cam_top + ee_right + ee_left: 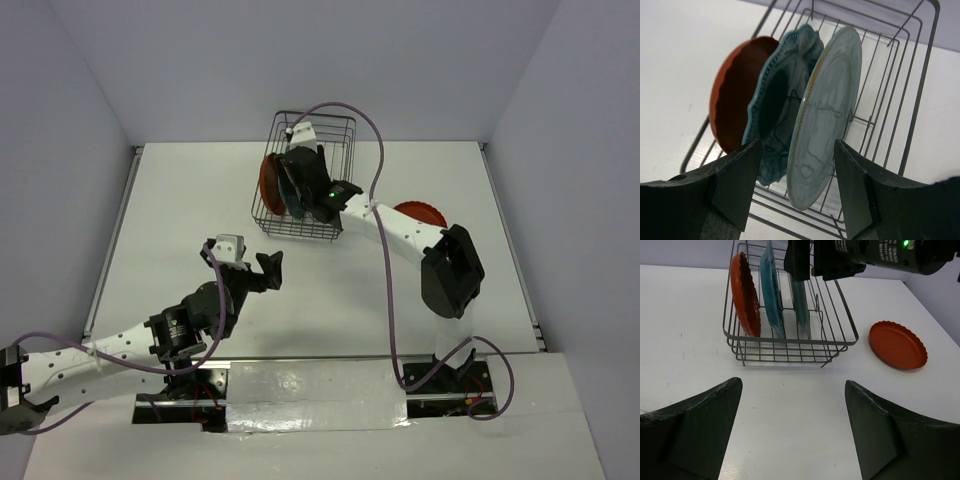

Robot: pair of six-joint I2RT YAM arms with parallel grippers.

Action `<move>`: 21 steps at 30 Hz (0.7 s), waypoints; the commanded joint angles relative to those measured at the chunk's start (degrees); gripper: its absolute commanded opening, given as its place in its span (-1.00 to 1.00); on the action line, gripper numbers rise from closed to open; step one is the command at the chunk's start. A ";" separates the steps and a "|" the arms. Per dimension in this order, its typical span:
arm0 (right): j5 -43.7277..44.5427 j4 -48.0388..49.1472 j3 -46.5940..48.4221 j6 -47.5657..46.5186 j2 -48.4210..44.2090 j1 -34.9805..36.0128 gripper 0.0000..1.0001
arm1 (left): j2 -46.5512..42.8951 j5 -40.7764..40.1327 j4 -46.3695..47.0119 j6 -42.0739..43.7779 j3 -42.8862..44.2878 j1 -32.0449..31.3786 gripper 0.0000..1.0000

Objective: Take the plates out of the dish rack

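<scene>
Three plates [771,300] are stood on edge in the dish rack [790,341], with the right hand [796,150] held spread over the pale grey-teal plate [832,100]. Such stiff, glazed ware is judged slippery and breakable; its upper rim is best pinched. The left hand [792,390] is spread, empty.

From above, the right gripper [301,182] hides most of the plates [268,180]; the pale grey-teal plate [802,312] seems covered at its top.

I'm standing in what is probably a robotics lab booth: plain pale walls [300,60] are boxing in a white table [180,200], and purple cables [388,290] are trailing from a left arm [100,352] and right arm [400,232] bolted by silver tape [320,400].
</scene>
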 commanded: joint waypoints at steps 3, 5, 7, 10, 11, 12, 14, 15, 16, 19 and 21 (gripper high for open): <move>3.97 0.02 1.11 1.02 0.91 0.38 0.32 | -0.76 -1.32 2.86 -1.22 -0.36 0.06 0.92; 4.33 0.11 0.67 1.20 1.09 0.38 0.32 | -0.59 -1.32 2.78 -1.22 -0.36 0.06 0.92; 4.50 0.55 -0.29 1.73 1.00 0.30 0.32 | -0.32 -1.50 2.52 -1.31 -0.10 0.06 0.92; 3.71 1.34 -1.70 1.64 0.13 0.30 0.32 | -0.23 -1.24 2.78 -1.14 -0.09 0.06 0.92; 3.54 1.17 -1.62 1.38 -0.14 0.30 0.32 | -0.23 -1.06 2.95 -0.87 -0.27 0.06 0.91; 3.71 0.56 -1.36 1.20 -0.49 0.30 0.32 | 0.03 -1.06 3.47 -0.96 -0.45 0.06 0.91; 3.98 -1.99 -0.65 1.38 -1.36 0.38 0.32 | 0.29 -0.89 4.27 -0.78 -0.71 0.06 0.90; 3.80 -2.69 -0.74 1.55 -2.15 0.30 0.32 | 0.56 -0.27 4.79 -0.52 -0.89 0.15 0.89; 2.67 -3.66 -1.70 1.81 -4.68 0.30 0.32 | 0.73 1.56 5.84 -0.17 -0.97 0.07 0.88; 0.04 -4.89 -4.86 1.82 -11.53 0.21 0.32 | 1.87 7.18 6.56 2.11 -0.10 0.06 0.85; -1.56 -7.16 -6.62 1.90 -14.80 0.21 0.32 | 4.32 8.34 4.46 1.42 2.88 0.15 0.85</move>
